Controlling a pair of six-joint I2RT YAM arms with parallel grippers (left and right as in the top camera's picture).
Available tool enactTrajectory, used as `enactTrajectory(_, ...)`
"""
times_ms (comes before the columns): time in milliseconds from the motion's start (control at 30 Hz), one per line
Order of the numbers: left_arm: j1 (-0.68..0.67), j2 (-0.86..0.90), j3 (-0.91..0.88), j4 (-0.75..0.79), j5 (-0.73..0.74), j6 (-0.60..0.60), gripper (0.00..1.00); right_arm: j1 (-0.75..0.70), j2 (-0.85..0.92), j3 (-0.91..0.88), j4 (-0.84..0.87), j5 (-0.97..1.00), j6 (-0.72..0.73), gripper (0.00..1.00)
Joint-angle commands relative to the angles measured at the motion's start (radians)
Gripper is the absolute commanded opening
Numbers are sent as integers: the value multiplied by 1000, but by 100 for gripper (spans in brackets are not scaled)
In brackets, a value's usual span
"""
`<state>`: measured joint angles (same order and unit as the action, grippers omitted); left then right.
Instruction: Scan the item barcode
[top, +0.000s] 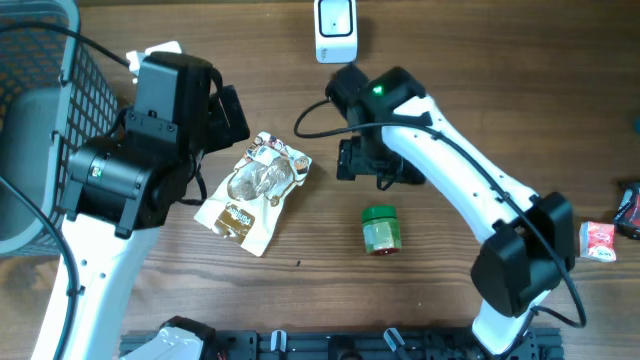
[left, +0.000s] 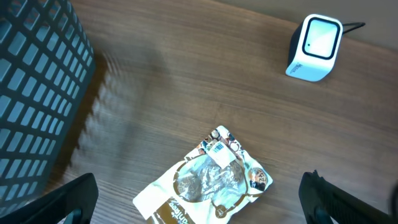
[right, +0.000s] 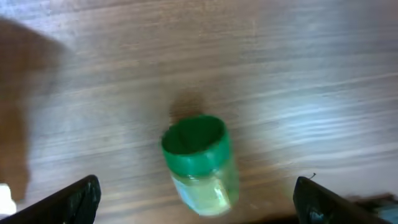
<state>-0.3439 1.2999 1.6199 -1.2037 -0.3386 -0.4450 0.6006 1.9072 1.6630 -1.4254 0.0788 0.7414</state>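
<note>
A white barcode scanner (top: 336, 30) (left: 315, 48) stands at the table's far edge. A gold-and-white snack pouch (top: 255, 190) (left: 211, 180) lies flat in the middle, with a small white label near its top. My left gripper (top: 225, 112) (left: 198, 186) hovers open over the pouch, its fingers wide on either side and touching nothing. A small green-lidded jar (top: 380, 230) (right: 200, 163) rests on the wood to the right of the pouch. My right gripper (top: 375, 165) (right: 196, 196) hangs open above it, empty; the view is blurred.
A dark mesh basket (top: 45, 100) (left: 37, 93) fills the left side. A small red-and-white packet (top: 598, 241) and a dark red item (top: 630, 210) lie at the right edge. The scanner's cable runs off the far edge.
</note>
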Motion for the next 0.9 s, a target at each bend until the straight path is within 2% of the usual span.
enactTrajectory(0, 7, 6, -2, -6, 5, 54, 100, 9, 0, -144, 87, -87, 66, 100)
enactTrajectory(100, 7, 6, -2, -12, 5, 76, 100, 9, 0, -260, 195, -169, -21, 100)
enactTrajectory(167, 7, 6, -2, -13, 5, 76, 100, 9, 0, -354, 304, -238, -148, 100)
enactTrajectory(300, 7, 6, -2, -23, 5, 75, 100, 9, 0, -433, 356, -238, -249, 100)
enactTrajectory(467, 7, 6, -2, -24, 5, 75, 100, 9, 0, -517, 405, -238, -303, 99)
enactTrajectory(567, 7, 6, -2, -24, 5, 75, 100, 9, 0, -521, 415, -285, -405, 97)
enactTrajectory(667, 7, 6, -2, -24, 5, 75, 100, 9, 0, -521, 411, -321, -401, 94)
enactTrajectory(700, 7, 6, -2, -24, 5, 75, 100, 9, 0, -519, 412, -320, -392, 100)
enactTrajectory(733, 7, 6, -2, -24, 5, 75, 100, 8, 0, -515, 413, -319, -378, 100)
enactTrajectory(867, 7, 6, -2, -23, 5, 75, 100, 8, -1, -410, 356, -240, -246, 100)
